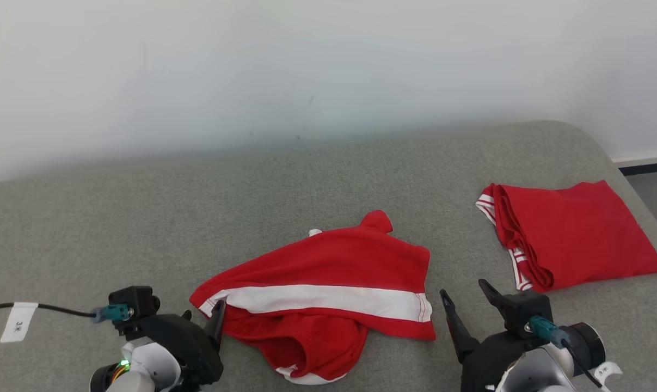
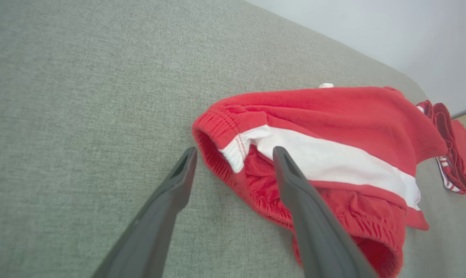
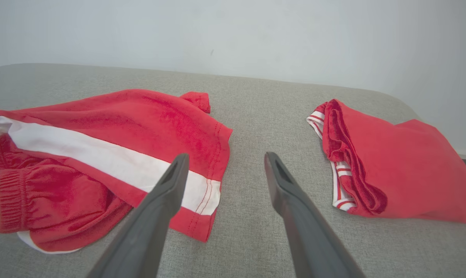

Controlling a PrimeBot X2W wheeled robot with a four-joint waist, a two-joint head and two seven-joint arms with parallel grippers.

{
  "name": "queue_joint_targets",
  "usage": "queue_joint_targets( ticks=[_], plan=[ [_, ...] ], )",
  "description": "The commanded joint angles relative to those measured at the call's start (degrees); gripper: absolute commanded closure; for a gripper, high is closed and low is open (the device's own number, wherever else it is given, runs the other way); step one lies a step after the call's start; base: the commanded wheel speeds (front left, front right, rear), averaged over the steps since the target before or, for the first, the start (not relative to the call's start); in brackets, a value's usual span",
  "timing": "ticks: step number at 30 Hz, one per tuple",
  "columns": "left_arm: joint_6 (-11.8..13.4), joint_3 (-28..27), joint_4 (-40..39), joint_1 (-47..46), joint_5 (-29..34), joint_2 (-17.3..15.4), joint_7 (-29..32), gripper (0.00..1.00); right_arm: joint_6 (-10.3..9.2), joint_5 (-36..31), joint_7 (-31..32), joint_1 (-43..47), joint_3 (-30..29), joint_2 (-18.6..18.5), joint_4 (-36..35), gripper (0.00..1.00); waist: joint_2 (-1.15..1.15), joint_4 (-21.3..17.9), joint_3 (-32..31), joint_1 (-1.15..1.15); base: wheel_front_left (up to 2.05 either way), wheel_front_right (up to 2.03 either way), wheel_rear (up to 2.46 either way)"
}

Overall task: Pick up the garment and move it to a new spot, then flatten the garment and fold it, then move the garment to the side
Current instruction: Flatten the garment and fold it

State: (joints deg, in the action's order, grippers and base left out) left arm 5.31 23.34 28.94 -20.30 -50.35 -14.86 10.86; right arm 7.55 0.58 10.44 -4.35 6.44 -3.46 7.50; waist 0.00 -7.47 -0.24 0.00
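The garment (image 1: pixel 328 283) is a pair of red shorts with a white side stripe, lying crumpled on the grey cushion near the front middle. Its elastic waistband (image 2: pixel 217 127) points toward my left gripper (image 1: pixel 203 318). That gripper stands open, and in the left wrist view (image 2: pixel 234 154) its fingers straddle the waistband corner without pinching it. My right gripper (image 1: pixel 463 289) is open too, hovering just right of the shorts' hem (image 3: pixel 217 162) over bare fabric (image 3: pixel 226 157), holding nothing.
A second red garment (image 1: pixel 573 234) with white-striped trim lies folded at the right, close to the cushion's rounded right edge (image 1: pixel 633 185). A pale wall (image 1: pixel 306 71) rises behind. A labelled cable (image 1: pixel 18 321) trails from my left wrist.
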Motion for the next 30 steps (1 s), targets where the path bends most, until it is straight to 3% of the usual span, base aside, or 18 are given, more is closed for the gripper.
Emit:
queue_joint_targets(
  ticks=[1,3,5,9,11,13,18,20,22,24,30],
  plan=[
    [0.1,-0.1,0.8,-1.1,0.0,0.4,0.0,0.0,-0.11,0.3,1.1,-0.9,0.6,-0.5,0.5,0.0,0.0,-0.4,0.5,0.0,0.0,0.0,0.0],
    [0.1,0.1,1.8,-1.7,-0.1,0.6,0.2,0.0,-0.11,0.7,3.3,-1.8,1.4,-1.0,1.6,0.0,0.0,-0.6,0.8,0.0,0.0,0.0,0.0],
    [0.1,0.2,2.7,-2.4,0.2,0.7,0.0,0.1,-0.11,1.1,5.6,-2.7,1.5,-1.3,2.6,0.0,0.0,-0.7,1.1,0.0,0.0,0.0,0.0],
    [0.1,0.2,3.4,-2.8,0.3,0.8,-0.3,0.09,-0.11,1.5,8.1,-3.8,0.9,-1.3,3.4,0.0,0.0,-0.4,1.5,0.0,0.0,0.0,0.0],
    [-0.1,0.2,3.7,-3.3,0.3,0.7,-0.5,0.17,-0.11,1.4,9.0,-4.2,0.8,-1.3,3.5,0.0,0.0,-0.1,1.8,0.0,0.0,0.0,0.0],
    [-0.1,0.4,4.0,-3.5,0.4,0.6,-0.4,0.34,-0.11,1.5,9.8,-4.5,0.8,-1.3,3.5,0.0,0.0,0.1,1.9,0.0,0.0,0.0,0.0],
    [-0.3,0.7,4.3,-3.6,0.1,0.8,-0.1,0.4,-0.11,1.6,11.6,-5.2,0.7,-1.2,3.5,0.0,0.0,0.6,2.2,0.0,0.0,0.0,0.0],
    [-0.5,0.9,4.3,-3.7,0.0,0.8,0.2,0.5,-0.11,1.5,12.2,-5.2,0.6,-1.3,3.6,0.0,0.0,0.8,2.4,0.0,0.0,0.0,0.0],
    [-0.6,1.0,4.2,-3.8,-0.2,0.8,0.2,0.5,-0.11,1.5,12.8,-5.6,0.5,-1.2,3.7,0.0,0.0,0.9,2.5,0.0,0.0,0.0,0.0],
    [-0.7,1.0,4.1,-3.8,-0.3,0.8,0.2,0.35,-0.11,1.5,13.2,-6.2,0.6,-1.2,3.5,0.0,0.0,1.0,2.6,0.0,0.0,0.0,0.0],
    [-1.4,0.6,2.8,-2.9,-1.2,0.7,0.7,0.34,-0.11,1.5,13.6,-5.9,0.1,-1.5,3.1,0.0,0.0,1.4,2.8,0.0,0.0,0.0,0.0]
  ],
)
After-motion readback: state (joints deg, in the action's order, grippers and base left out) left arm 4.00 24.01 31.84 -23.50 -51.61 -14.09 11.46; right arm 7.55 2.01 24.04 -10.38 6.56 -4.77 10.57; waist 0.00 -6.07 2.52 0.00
